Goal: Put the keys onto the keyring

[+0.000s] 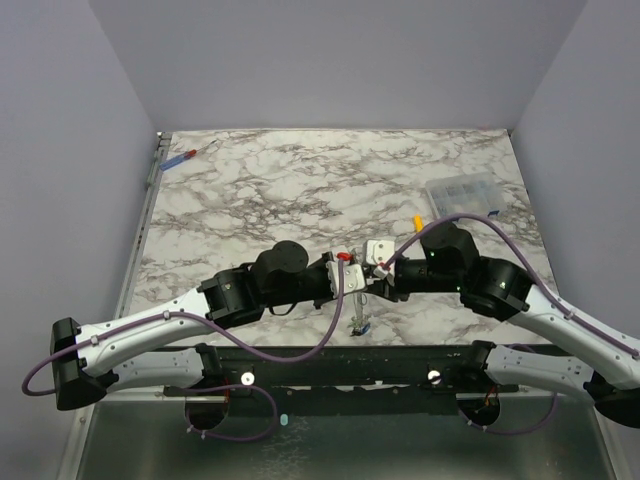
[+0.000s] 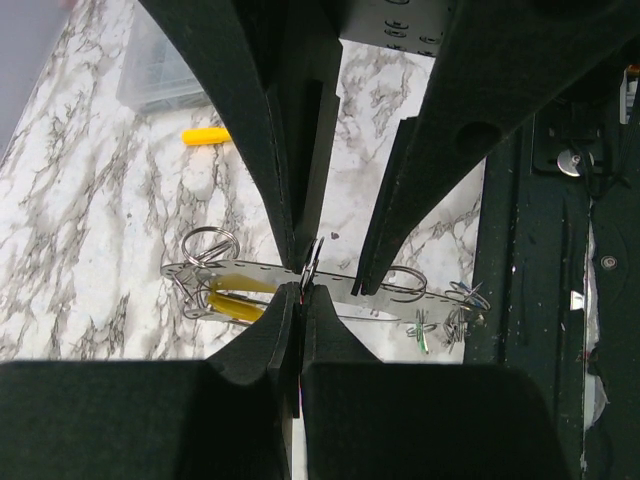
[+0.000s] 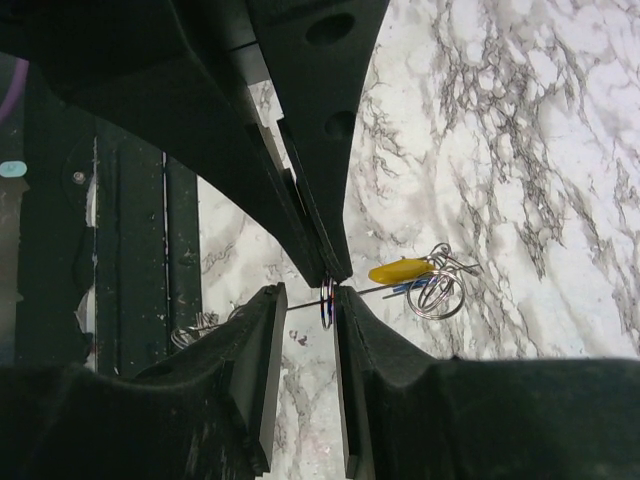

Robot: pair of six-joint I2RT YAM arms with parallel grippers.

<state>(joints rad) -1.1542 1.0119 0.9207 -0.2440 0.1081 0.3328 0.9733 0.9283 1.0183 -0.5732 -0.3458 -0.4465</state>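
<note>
Both grippers meet above the table's near middle. My left gripper is shut on a small split ring. Behind it the keyring shows nearly edge-on as a long narrow silver shape, and as a thin wire in the right wrist view. Keys hang on it: a yellow-capped one, a blue one, a green one, and a bunch below the grippers. My right gripper stands open around the small ring. Only its right pad touches the ring.
A clear plastic box stands at the right. A yellow-handled screwdriver lies beside it. A red-and-blue screwdriver lies at the far left corner. The black mounting frame runs along the table's near edge, close under the hanging keys.
</note>
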